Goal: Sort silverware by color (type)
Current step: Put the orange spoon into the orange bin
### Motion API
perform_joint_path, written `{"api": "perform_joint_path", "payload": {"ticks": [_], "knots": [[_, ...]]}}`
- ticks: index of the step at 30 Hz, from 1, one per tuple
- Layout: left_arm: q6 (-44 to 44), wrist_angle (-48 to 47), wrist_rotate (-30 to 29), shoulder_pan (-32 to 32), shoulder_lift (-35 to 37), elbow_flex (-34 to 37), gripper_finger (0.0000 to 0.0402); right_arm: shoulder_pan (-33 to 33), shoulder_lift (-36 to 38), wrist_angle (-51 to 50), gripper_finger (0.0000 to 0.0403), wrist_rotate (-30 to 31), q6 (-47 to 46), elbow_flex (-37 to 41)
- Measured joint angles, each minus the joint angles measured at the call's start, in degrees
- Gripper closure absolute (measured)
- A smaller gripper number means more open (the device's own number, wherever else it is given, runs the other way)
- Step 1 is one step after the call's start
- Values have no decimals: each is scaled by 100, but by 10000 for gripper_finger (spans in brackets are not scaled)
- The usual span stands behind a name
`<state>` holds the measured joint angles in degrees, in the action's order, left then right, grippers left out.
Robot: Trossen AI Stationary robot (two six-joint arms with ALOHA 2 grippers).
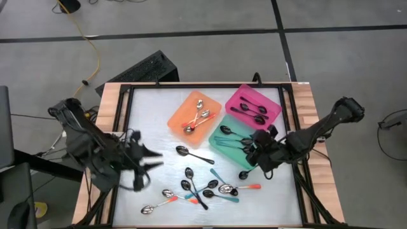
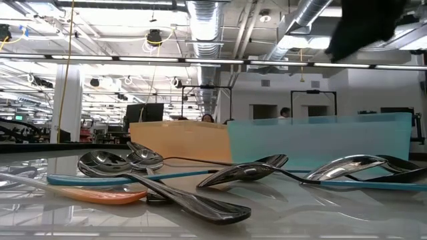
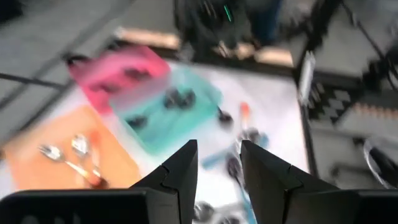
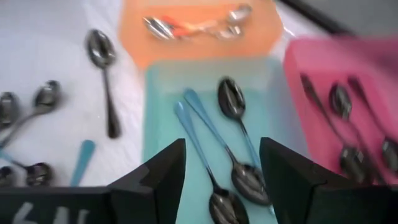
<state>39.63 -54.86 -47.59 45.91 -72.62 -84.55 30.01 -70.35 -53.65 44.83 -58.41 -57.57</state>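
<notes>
Right gripper (image 1: pixel 254 147) hangs over the teal tray (image 1: pixel 219 145), its two dark fingers (image 4: pixel 155 180) spread apart with nothing between them. Below it in the right wrist view, teal-handled spoons (image 4: pixel 233 180) with dark bowls lie lengthwise in that tray. Left gripper (image 1: pixel 149 162) hangs above the left side of the white table (image 1: pixel 152 108), fingers (image 3: pixel 177 174) parted and empty, pointing toward the middle of the table.

Three trays sit close together toward the back of the table, from the middle to the right. An orange tray (image 1: pixel 180 121) holds orange-handled spoons (image 1: pixel 197 117) with shiny bowls. Next to it, the pink tray (image 1: pixel 275 102) holds black spoons (image 1: pixel 254 109).

Unsorted spoons remain loose on the table. One black spoon (image 1: pixel 193 154) lies alone near the centre. A mixed cluster (image 1: pixel 206 189) of black, teal-handled and orange-handled spoons lies near the front edge, some crossing each other. Another orange-handled spoon (image 1: pixel 159 202) lies at the front left. In the low view, this pile fills the foreground with the orange and teal trays behind.
</notes>
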Motion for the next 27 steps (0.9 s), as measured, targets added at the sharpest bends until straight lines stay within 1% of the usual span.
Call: {"api": "perform_joint_path", "payload": {"ticks": [5, 8, 11, 16, 20, 22, 25, 27], "knots": [[416, 18, 1116, 2, -696, 0, 294, 141, 1, -188, 195, -100, 822, -741], [707, 56, 1729, 2, -1187, 0, 294, 284, 1, -213, 195, -282, 1017, -1035], [920, 176, 2233, 11, -1669, 2, 294, 485, 1, -218, 195, -442, 1024, -1202], [927, 874, 3158, 41, -2329, 2, 294, 980, 1, -260, 196, -480, 678, -1236], [929, 1341, 3505, 72, -2633, 2, 294, 1431, -15, -395, 196, -483, 205, -1236], [1013, 1441, 3576, 70, -2695, 2, 294, 1637, -21, -496, 196, -482, -84, -1235], [1214, 1323, 3515, 87, -2689, 2, 294, 1880, -17, -497, 196, -465, -444, -1163], [1242, 1131, 3329, 126, -2689, 2, 294, 2020, -23, -557, 196, -455, -680, -1091]]}}
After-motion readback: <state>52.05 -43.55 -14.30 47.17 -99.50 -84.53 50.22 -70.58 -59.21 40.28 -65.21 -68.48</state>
